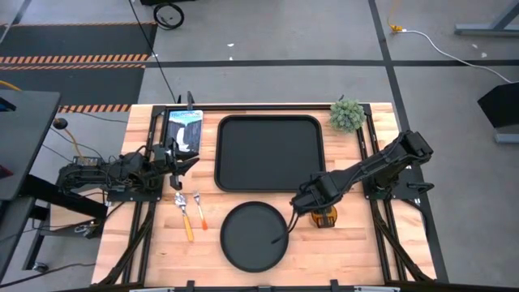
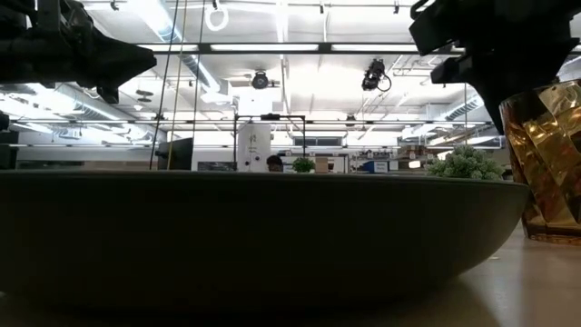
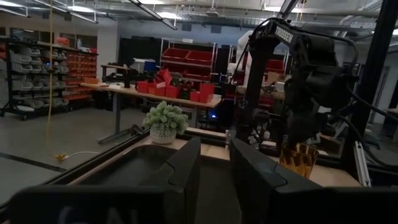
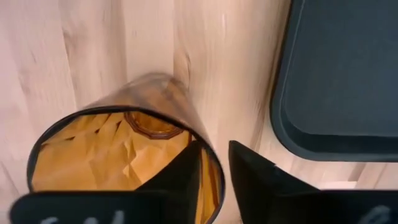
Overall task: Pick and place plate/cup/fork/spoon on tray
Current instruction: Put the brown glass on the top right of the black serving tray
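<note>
The amber cup (image 1: pixel 324 217) stands upright on the table, to the right of the round black plate (image 1: pixel 254 236) and nearer than the black tray (image 1: pixel 268 152). My right gripper (image 1: pixel 315 206) is over the cup and closing on its rim. The cup also shows in the right wrist view (image 4: pixel 112 155) and the low view (image 2: pixel 549 163). Two orange-handled utensils (image 1: pixel 191 214) lie side by side left of the plate; the spoon is on the left and the fork on the right. My left gripper (image 1: pixel 180 158) hangs empty above the table's left side, its fingers a narrow gap apart. My right gripper is closing on the cup's wall at the rim (image 4: pixel 213 167), on the side toward the tray. One finger (image 4: pixel 180 177) is inside the cup and the other (image 4: pixel 261 180) outside. The fingers come from above, pointing down. The cup stands on its base on the table.
A small green potted plant (image 1: pixel 347 115) stands at the far right corner, beside the tray. A dark flat object (image 1: pixel 184 128) lies at the far left. Bare wood shows between the tray and the plate and right of the cup.
</note>
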Controlling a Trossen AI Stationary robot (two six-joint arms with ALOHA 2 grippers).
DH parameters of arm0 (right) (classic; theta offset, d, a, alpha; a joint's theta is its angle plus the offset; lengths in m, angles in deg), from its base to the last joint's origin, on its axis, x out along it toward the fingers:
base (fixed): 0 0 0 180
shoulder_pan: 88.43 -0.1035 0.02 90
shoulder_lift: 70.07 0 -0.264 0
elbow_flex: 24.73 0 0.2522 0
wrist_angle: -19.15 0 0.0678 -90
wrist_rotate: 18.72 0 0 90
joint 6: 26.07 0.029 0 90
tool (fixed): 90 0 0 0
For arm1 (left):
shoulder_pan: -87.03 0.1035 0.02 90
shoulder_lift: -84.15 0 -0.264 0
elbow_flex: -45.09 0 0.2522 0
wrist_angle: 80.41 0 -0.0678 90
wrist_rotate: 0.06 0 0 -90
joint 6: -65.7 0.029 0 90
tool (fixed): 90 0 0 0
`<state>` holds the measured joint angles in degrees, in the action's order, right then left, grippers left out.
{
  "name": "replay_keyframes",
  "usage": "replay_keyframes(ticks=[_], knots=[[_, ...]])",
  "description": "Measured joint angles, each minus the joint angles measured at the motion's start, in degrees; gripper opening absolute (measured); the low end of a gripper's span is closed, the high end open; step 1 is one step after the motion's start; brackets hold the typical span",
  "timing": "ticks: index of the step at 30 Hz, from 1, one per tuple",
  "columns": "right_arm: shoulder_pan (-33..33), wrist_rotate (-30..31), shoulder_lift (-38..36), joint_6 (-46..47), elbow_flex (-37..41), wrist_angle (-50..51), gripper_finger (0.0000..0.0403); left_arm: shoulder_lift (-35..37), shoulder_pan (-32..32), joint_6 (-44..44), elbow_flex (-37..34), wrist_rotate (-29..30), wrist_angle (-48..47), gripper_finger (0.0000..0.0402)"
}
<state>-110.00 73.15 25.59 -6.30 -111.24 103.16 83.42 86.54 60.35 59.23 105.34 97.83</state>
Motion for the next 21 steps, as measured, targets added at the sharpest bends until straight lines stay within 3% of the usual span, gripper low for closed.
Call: replay_keyframes(ticks=[9, 21], knots=[[0.0, -1.3, -0.2, -2.1, -0.1, -0.5, 0.0014, 0.0, 0.0, 0.0, 0.0, 0.0, 0.1, 0.0096], [5.7, -2.6, -1.7, -8.2, -4.3, 3.1, 0.0013, 0.0, 0.0, 0.0, 0.0, 0.0, 0.1, 0.0096]])
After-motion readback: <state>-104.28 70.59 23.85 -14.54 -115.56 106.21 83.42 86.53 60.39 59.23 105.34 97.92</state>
